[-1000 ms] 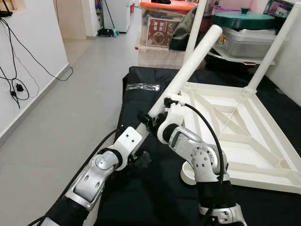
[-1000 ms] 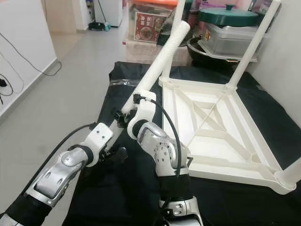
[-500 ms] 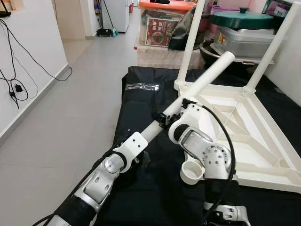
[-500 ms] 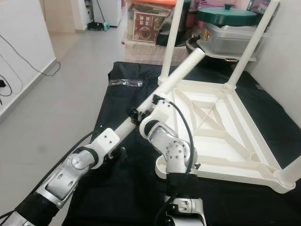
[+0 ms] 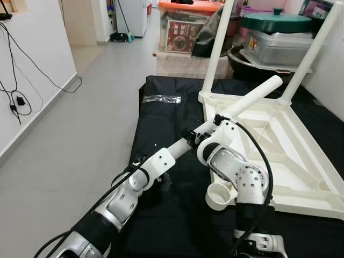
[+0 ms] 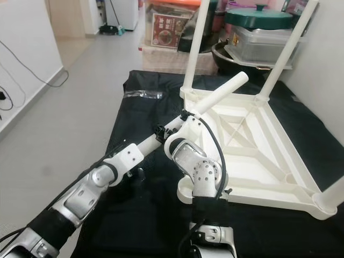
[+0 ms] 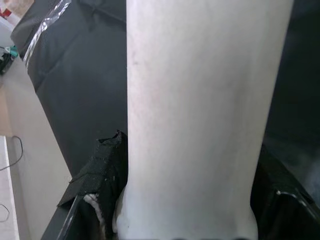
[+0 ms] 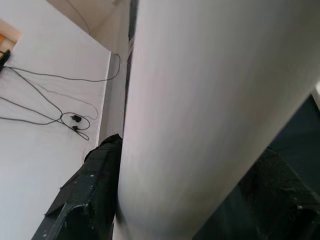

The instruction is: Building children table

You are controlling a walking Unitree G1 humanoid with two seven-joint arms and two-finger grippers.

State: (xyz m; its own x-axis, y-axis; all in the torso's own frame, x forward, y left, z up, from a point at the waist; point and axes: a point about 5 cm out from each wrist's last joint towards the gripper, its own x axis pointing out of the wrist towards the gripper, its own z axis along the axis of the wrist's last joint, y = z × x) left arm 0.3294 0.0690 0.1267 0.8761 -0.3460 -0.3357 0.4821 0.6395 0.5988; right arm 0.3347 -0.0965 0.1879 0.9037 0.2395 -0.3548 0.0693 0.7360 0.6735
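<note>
Grey tile hallway floor (image 5: 91, 97), white wall with loose cables at 9 o'clock, black mat (image 5: 161, 115) running up the middle.

Left to right: left gripper (image 5: 157, 164) pinches the low end of the loose white table leg (image 5: 252, 97); left wrist view has black fingers (image 7: 97, 175) pressed to either side of the tube. Right gripper (image 5: 207, 129) clamps the same leg a bit further up, fingers (image 8: 95, 185) hugging it likewise. Upturned white table top (image 5: 290, 161) lies on the mat at 3 o'clock, two legs already standing at its far corners; storage bins and a green-lidded pot (image 5: 277, 22) behind at 12–1 o'clock.

Change over the last second: leg has dropped from steep, tip towards 12, to shallow, tip now towards 2 o'clock over the table underside. Both arms have shifted to the right with it.

Read: reorienting, not inserting yet. Empty near-corner socket (image 5: 220, 196) sits by the right forearm at 5 o'clock; the leg's held end is still off it. The leg likely needs standing upright over a free socket next.
</note>
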